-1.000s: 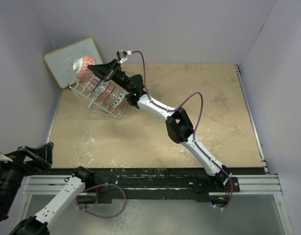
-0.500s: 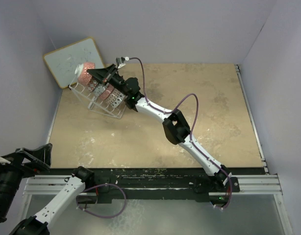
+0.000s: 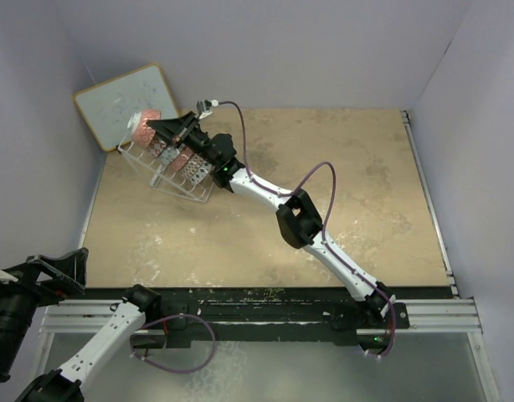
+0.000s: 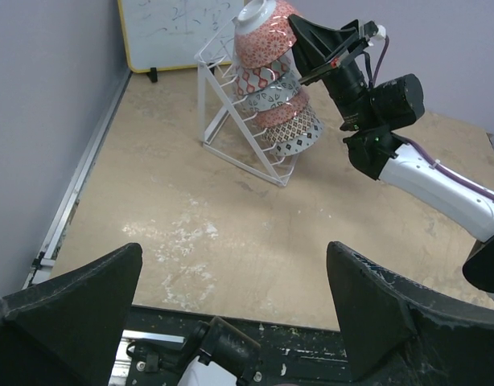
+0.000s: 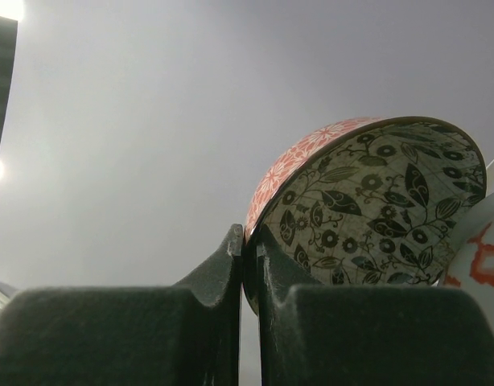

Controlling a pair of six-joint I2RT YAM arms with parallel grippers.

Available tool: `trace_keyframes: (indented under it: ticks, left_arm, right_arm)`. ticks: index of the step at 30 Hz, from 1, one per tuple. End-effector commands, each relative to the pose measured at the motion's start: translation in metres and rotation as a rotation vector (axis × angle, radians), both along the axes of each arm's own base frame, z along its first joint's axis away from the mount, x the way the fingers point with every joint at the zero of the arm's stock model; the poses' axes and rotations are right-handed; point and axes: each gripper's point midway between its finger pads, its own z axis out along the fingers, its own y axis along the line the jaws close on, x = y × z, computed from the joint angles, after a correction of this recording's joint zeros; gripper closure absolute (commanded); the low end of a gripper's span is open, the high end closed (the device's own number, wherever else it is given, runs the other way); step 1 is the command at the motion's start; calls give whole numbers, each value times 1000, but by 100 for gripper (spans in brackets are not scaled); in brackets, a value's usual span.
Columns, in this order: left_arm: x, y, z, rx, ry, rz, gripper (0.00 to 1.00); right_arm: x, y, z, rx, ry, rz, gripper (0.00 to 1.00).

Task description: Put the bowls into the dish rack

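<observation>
Overhead and left-wrist views share dish rack (image 3: 180,186).

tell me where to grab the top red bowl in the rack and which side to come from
Take the top red bowl by its thin rim, one finger inside, one outside. It leans on edge in the dish rack, wires behind it and other bowls below, so come from the rack's open right side, where the right gripper pinches that rim.
</observation>
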Motion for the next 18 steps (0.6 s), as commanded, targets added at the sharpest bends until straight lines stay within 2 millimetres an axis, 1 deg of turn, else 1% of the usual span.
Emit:
trace_keyframes:
  ticks: [1,10,14,18]
  left_arm:
    - [-3,5,5,-5,-28,9,1]
    - [-3,7,6,-12,-32,12,1]
    - [-4,9,5,-11,-34,18,1]
    - [-4,10,4,-14,-35,18,1]
  right_arm:
    - [-9,-21,62,125,-85,-39,91]
    - [-1,-16,51,88,-59,-60,84]
    - [2,-14,45,86,-50,-64,83]
    - [3,-13,44,76,-49,-70,83]
